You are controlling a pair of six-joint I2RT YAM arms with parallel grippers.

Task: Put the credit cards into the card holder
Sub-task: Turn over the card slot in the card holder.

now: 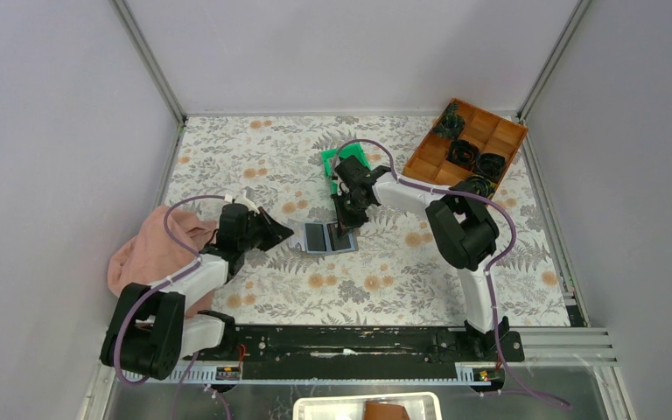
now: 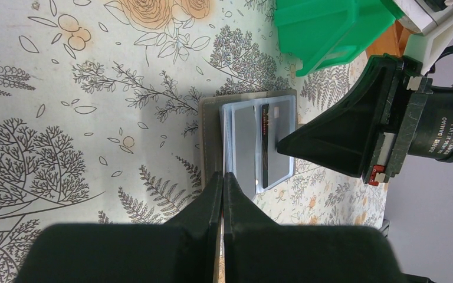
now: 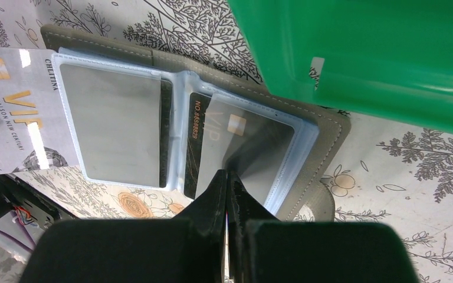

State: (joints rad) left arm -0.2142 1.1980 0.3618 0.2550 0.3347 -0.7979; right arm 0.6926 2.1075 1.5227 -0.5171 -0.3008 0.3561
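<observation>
The card holder (image 1: 328,237) lies open on the floral table, grey cover down and clear blue-edged sleeves (image 3: 118,124) facing up. A grey card with a gold chip (image 3: 253,147) sits tilted in the right-hand sleeve, over a dark card (image 3: 196,141). My right gripper (image 3: 227,174) is shut, its tip touching that grey card. A silvery VIP card (image 3: 12,112) pokes out past the holder's left sleeve. My left gripper (image 2: 223,175) is shut with nothing in it, its tip near the holder's edge (image 2: 209,141), opposite the right gripper (image 2: 278,142).
A green plastic bin (image 1: 343,166) stands just behind the holder, close above the right gripper. A brown compartment tray (image 1: 465,144) with black parts sits at the back right. A pink cloth (image 1: 153,254) lies by the left arm.
</observation>
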